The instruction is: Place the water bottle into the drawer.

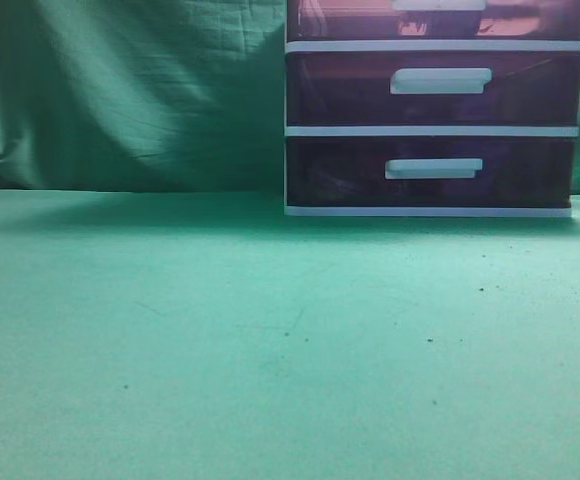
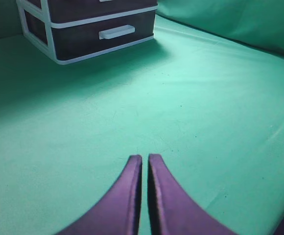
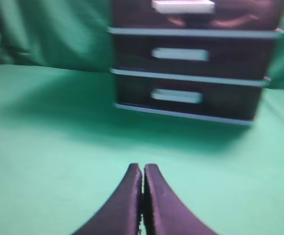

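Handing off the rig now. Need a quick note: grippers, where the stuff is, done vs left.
Left gripper: shut, empty, above bare green cloth, drawer unit ahead to its left.
Right gripper: shut, empty, facing the unit's front; that view is blurred.
Top drawer: only its lower part shows in the exterior view; it looks flush with the two drawers below it, so likely closed. Something pale shows dimly through its front; cannot tell what.
Water bottle: not in any view, neither on the cloth nor in a gripper.
Done: cannot confirm.
Left: find the bottle; check the top drawer's contents before doing anything else.
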Motion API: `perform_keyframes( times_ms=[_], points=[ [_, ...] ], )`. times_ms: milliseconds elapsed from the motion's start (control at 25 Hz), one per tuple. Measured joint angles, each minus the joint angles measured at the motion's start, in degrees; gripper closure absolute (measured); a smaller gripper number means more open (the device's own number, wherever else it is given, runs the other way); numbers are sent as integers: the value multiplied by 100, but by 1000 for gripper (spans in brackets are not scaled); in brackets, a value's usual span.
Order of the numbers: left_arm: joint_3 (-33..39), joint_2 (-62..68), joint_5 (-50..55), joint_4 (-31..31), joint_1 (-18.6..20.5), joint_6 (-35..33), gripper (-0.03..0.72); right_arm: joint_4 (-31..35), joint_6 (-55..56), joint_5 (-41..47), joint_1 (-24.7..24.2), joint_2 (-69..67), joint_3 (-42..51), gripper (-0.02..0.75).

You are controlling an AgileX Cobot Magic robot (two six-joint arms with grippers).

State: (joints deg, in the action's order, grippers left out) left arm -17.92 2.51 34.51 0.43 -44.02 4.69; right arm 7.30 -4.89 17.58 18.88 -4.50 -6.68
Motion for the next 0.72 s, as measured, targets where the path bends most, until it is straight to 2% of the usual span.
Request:
perform_keyframes(
  times_ms=[200, 400, 720],
  points=[
    [0, 0, 0, 0, 0, 0, 688, -30, 39, -411, -1000, 445, 734, 738],
    [0, 0, 0, 0, 0, 0, 688, -44, 47, -296, -1785, 496, 812, 738],
    [0, 0, 0, 0, 0, 0, 688, -56, 61, 475, -1949, 505, 815, 738]
  ],
)
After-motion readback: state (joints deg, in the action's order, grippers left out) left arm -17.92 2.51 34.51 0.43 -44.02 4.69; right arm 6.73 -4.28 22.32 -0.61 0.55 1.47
